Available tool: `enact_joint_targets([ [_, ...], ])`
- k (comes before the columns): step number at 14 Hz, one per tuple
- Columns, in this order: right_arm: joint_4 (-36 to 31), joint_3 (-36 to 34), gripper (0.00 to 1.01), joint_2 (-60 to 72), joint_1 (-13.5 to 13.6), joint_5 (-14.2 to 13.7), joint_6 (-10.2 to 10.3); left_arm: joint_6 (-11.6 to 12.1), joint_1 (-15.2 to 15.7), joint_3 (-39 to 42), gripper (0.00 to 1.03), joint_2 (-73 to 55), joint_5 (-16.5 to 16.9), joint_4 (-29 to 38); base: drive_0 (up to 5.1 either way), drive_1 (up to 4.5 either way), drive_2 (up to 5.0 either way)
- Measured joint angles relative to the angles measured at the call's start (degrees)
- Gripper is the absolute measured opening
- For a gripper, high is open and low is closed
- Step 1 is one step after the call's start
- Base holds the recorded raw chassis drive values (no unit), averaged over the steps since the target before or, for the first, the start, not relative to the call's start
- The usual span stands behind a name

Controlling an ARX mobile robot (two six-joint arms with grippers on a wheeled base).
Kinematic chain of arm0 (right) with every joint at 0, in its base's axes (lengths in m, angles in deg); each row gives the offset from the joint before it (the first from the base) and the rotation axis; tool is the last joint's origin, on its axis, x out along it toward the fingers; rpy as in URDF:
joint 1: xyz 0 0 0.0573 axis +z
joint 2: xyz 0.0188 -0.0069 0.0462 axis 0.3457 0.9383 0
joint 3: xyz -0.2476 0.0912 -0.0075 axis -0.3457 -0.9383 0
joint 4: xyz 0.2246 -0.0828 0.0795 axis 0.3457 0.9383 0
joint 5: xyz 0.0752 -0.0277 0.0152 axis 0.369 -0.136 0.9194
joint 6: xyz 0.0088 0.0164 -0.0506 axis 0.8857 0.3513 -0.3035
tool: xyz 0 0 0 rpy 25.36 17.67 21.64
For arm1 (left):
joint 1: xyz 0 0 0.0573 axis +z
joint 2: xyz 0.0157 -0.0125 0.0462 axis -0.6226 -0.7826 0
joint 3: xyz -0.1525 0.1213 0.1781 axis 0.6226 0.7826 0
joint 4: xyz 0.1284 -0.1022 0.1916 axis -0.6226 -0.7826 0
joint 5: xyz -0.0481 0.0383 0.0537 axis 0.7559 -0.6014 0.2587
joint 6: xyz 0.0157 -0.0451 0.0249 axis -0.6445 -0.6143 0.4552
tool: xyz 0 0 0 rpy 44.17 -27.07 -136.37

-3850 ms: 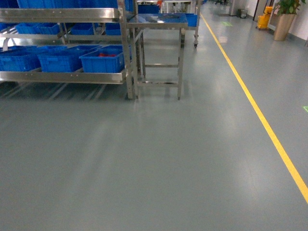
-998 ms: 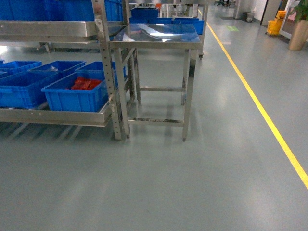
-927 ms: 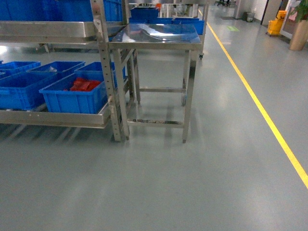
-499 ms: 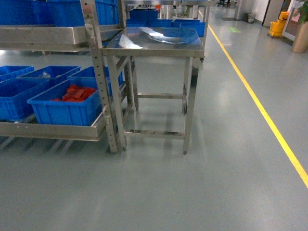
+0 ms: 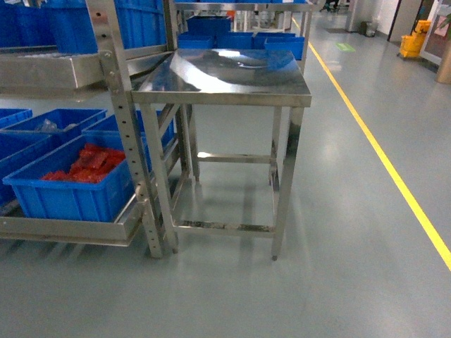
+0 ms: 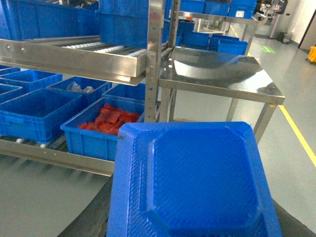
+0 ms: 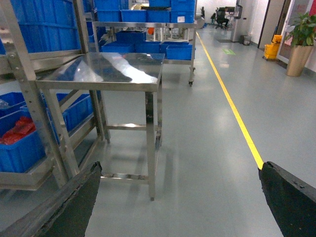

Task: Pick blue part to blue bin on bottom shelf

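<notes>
**Status record: blue part at left wrist, rig facing rack and bench**

1. Task item. In the left wrist view, the blue part (image 6: 192, 182) filled the lower half of the frame. It was a flat moulded piece with clipped corners and a raised centre panel, close under the camera.
2. Left end effector. Only dark edges (image 6: 91, 219) showed beneath the part at the lower corners. I could not tell from this how wide the jaws stood or whether they gripped the part.
3. Right end effector (image 7: 180, 168). Its two dark fingers (image 7: 74, 202) sat at opposite lower corners of the right wrist view. They were spread wide, with only floor between them.
4. Bottom shelf (image 5: 63, 230). In the head view it lay low on the left and carried several blue bins. The nearest bin (image 5: 70, 197) held red pieces (image 5: 88, 163). I could not tell which bin was the target.
5. Bench (image 5: 225, 74). The steel bench stood just beside the rack upright (image 5: 120, 120), to its right.
6. A yellow floor line (image 5: 394, 176) ran along the right, well apart from the bench.
</notes>
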Motion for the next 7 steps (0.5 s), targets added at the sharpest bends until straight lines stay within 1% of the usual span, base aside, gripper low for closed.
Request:
enact_joint_targets([
  [7,0.07,0.00,0.98,0.00,0.00,0.00,0.00,-0.02,0.00,0.00,0.43,0.02,-0.04,0.00,0.0,4.21,-4.2],
])
